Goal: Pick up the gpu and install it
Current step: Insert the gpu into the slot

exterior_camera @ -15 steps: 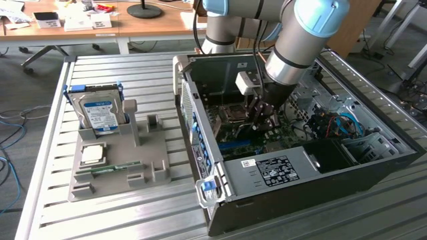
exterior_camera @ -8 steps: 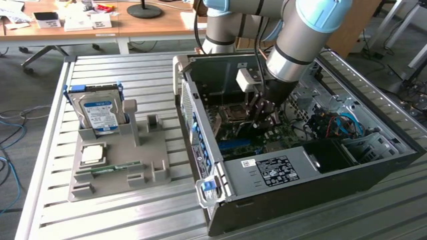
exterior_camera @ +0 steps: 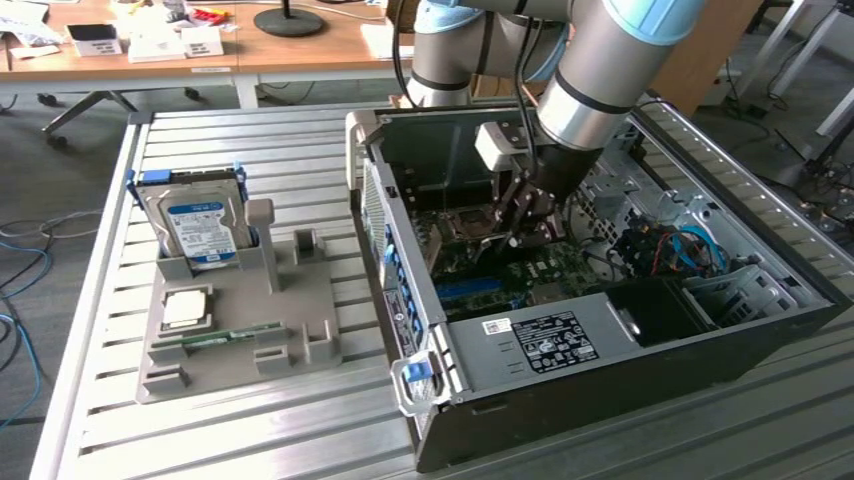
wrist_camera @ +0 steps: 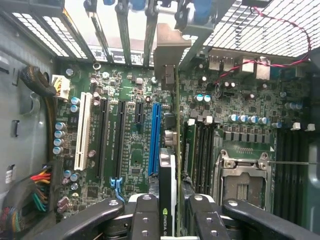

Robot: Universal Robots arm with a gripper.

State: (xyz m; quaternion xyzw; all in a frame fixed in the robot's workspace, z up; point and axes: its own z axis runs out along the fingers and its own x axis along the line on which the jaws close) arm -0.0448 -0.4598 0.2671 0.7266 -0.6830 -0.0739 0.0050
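The gpu (wrist_camera: pixel 171 150) hangs edge-on between my fingers, its metal bracket (wrist_camera: pixel 167 50) toward the case's rear slot openings. My gripper (wrist_camera: pixel 169 202) is shut on it, the black fingers (wrist_camera: pixel 145 210) pressing both faces. The card hovers above the motherboard (wrist_camera: pixel 127 150), just beside the long blue slot (wrist_camera: pixel 155 137). In the exterior view my gripper (exterior_camera: pixel 531 215) reaches down inside the open computer case (exterior_camera: pixel 601 340), with the dark gpu (exterior_camera: pixel 523 232) held over the board; I cannot tell whether its lower edge touches the board.
On the exterior view's left, a grey parts holder (exterior_camera: pixel 240 310) carries a silver hard drive (exterior_camera: pixel 200 225), a processor (exterior_camera: pixel 184 308) and a green memory stick (exterior_camera: pixel 214 340). Inside the case sit the empty processor socket (wrist_camera: pixel 245 185), cable bundles (wrist_camera: pixel 30 200) and the power supply (exterior_camera: pixel 561 340).
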